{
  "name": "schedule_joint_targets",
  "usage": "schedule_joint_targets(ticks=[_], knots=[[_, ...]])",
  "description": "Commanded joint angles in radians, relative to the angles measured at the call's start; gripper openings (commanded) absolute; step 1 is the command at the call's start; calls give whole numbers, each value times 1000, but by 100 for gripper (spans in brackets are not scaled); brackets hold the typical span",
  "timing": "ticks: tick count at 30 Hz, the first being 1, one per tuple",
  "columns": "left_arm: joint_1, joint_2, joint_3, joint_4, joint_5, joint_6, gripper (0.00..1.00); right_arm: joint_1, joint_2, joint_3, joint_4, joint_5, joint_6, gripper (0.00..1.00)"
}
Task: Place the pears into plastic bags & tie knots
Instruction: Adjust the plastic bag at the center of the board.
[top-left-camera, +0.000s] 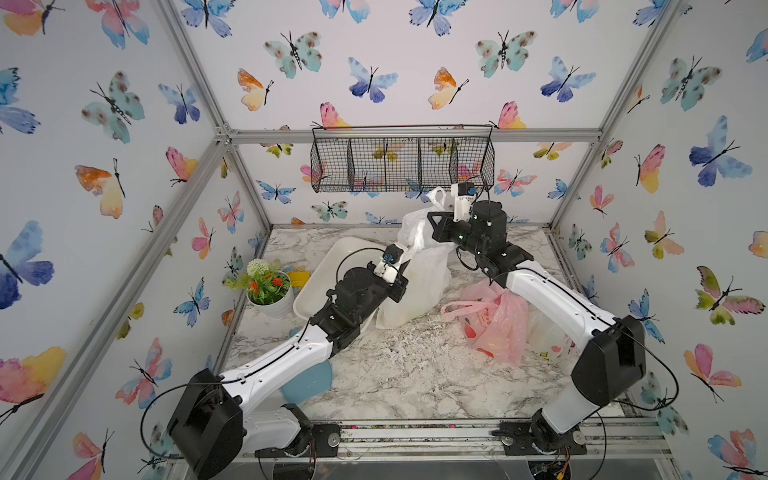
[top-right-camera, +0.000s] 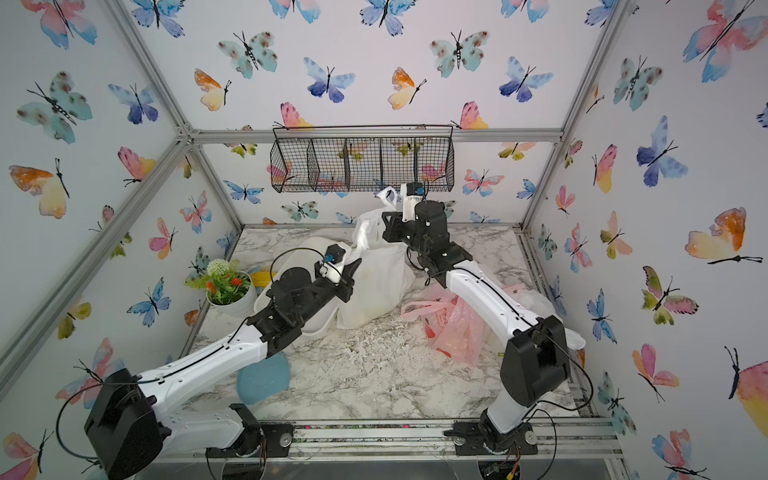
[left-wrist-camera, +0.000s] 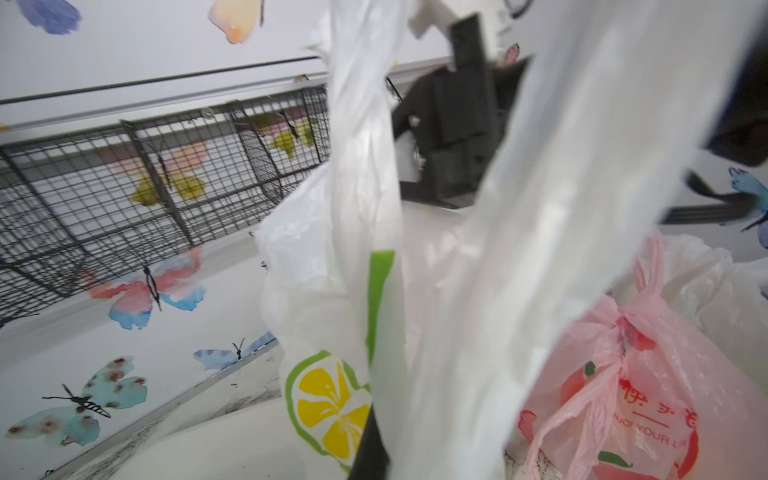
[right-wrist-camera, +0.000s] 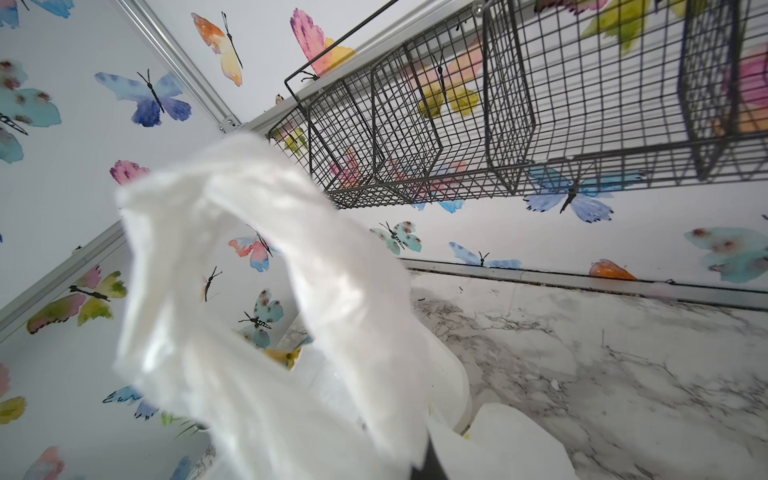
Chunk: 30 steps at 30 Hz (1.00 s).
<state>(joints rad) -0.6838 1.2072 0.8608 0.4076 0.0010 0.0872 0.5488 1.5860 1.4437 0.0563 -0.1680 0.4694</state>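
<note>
The white lemon-print plastic bag (top-left-camera: 415, 286) stands mid-table in both top views, its two handles pulled up. My left gripper (top-left-camera: 409, 251) is shut on one handle at the bag's left side; in the left wrist view that white strip (left-wrist-camera: 478, 332) runs through the jaws beside the lemon print (left-wrist-camera: 332, 399). My right gripper (top-left-camera: 432, 220) is shut on the other handle, whose loop (right-wrist-camera: 249, 291) stands above it. To the right lies the pink bag (top-left-camera: 494, 320), its handles tied in a knot (left-wrist-camera: 623, 328). A third pale bag (top-left-camera: 548, 338) lies behind the right arm. The pears are hidden inside the bags.
A white tray (top-left-camera: 332, 257) lies left of the lemon bag, partly under my left arm. A potted flower (top-left-camera: 270, 291) stands at the left edge, a blue plate (top-left-camera: 307, 382) near the front left. A black wire basket (top-left-camera: 399, 166) hangs on the back wall just above my right gripper.
</note>
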Motion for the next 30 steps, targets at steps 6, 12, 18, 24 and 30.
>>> schedule_joint_targets(ticks=[6,12,18,24,30], knots=[[147,-113,45,-117,438,-274,0,0,-231,-102,-183,-122,118,2],[204,-120,23,-158,556,-340,0,2,-326,-190,-228,-114,206,2],[202,-64,-133,2,640,-444,0,0,-306,-321,-245,-24,125,3],[187,-87,-188,11,572,-396,0,0,-282,-227,-381,77,-58,25],[176,-114,-184,-62,495,-340,0,1,-243,104,-674,38,-126,50]])
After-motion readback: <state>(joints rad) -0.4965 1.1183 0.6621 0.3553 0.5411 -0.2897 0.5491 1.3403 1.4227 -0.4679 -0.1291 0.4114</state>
